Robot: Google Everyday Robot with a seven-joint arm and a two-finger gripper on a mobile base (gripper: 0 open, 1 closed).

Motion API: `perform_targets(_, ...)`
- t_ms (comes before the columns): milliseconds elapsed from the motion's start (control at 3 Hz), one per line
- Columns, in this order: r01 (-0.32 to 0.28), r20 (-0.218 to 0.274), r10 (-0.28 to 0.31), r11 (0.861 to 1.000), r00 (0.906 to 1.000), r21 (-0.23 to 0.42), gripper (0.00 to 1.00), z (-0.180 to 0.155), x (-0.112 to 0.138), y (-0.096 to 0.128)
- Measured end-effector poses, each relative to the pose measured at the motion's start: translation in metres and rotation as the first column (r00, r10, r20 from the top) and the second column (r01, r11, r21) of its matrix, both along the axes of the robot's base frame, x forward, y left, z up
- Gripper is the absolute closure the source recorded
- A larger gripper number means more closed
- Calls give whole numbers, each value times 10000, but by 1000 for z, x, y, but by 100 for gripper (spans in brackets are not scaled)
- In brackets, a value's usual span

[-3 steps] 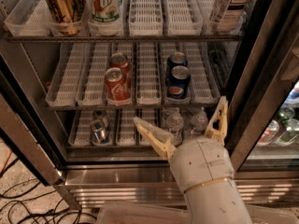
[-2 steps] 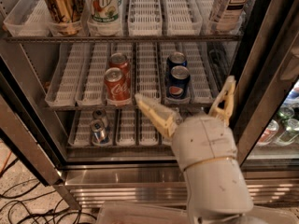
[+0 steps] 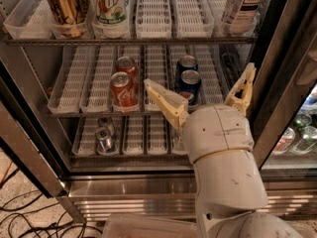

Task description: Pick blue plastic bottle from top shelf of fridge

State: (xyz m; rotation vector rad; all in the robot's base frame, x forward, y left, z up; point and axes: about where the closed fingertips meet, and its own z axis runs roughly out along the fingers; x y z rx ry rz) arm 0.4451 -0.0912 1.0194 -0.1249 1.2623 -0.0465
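Camera view, the only view, looking into the open fridge [image 3: 148, 195] from behind the arm. Item: blue plastic bottle [image 3: 241, 6], upright in the far right lane of the top shelf [image 3: 154, 14], close to its front rail. You see only its lower body and the white-and-dark tea label, as the cap is cut off by the upper edge. Item: end effector [image 3: 198, 74], fingers spread wide apart and clamped on nothing. It sits in front of the middle rack [image 3: 74, 90], level with the cola cans. One finger [image 3: 166, 102] lies across the lanes between the red cans [image 3: 121, 86] and the blue cans [image 3: 188, 78]. The other finger [image 3: 241, 87] is near the right-hand door frame [image 3: 277, 68], below the bottle and well short of it. Item: pale wrist housing [image 3: 220, 133], below the fingers, hiding part of the lower rack [image 3: 133, 138]. Other stock on the top shelf: a 7UP bottle [image 3: 110, 6] and a gold can [image 3: 64, 6] at the left, several lanes over from the target. Lower rack: two small cans [image 3: 104, 133]. Neighbouring unit [image 3: 297, 138] at the right, not part of the job. Progress, as judged: approach stage only. Nothing is grasped, and the bottle stands untouched in its lane. Left for you: raise the end effector to top-shelf height, bring it right until the fingers stand either side of the bottle, close on it, and draw it out over the rail.
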Motion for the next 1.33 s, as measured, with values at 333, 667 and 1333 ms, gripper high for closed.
perform_targets(333, 288, -547, -272, 9992, 9981, 287, 0, -9, 9, -9)
perform_targets(667, 745, -743, -723, 9968, 9946, 275, 0, -4, 28, -24)
perform_targets(1333, 856, -250, -853, 9962, 9960, 140, 0, 23, 64, -27)
